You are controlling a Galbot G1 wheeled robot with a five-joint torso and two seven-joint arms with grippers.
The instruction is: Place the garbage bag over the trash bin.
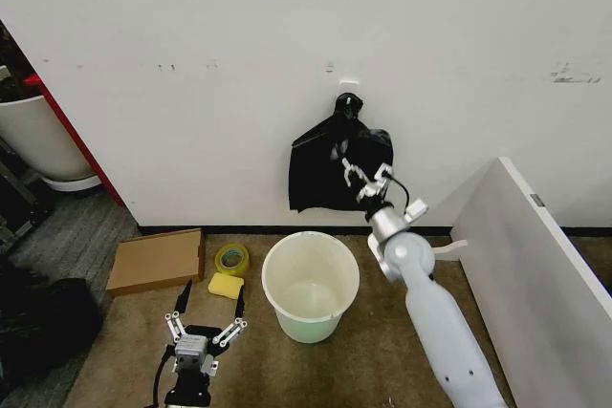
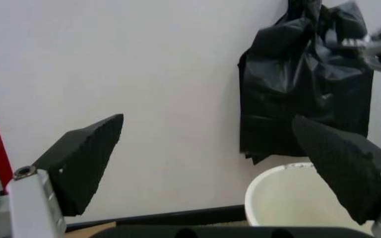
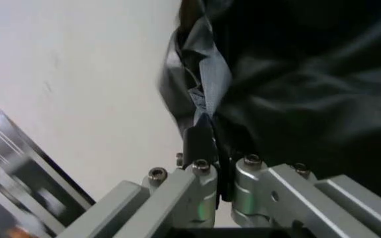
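Right end effector (image 1: 367, 180) clenched on hanging garbage bag (image 1: 320, 174), left end effector (image 1: 205, 332) released, raised.

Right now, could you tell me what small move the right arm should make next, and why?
Probably pull gently away from the wall: the right tool looks shut on a fold of the black bag, which hangs above the open white bin.
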